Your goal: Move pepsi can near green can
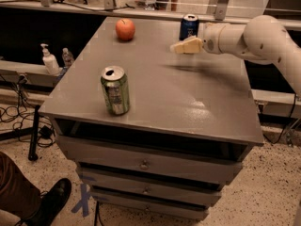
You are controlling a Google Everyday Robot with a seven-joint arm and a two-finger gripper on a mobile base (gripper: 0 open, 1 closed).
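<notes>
The pepsi can is dark blue with a silver top and stands upright at the far right of the grey cabinet top. The green can is green and silver and stands upright near the front left. My gripper, on a white arm coming in from the right, hovers above the table just in front of and slightly left of the pepsi can, apart from it. It holds nothing that I can see.
A red apple sits at the far left of the top. Drawers are below the top. A soap dispenser stands on a ledge to the left. A person's shoe is at the bottom left.
</notes>
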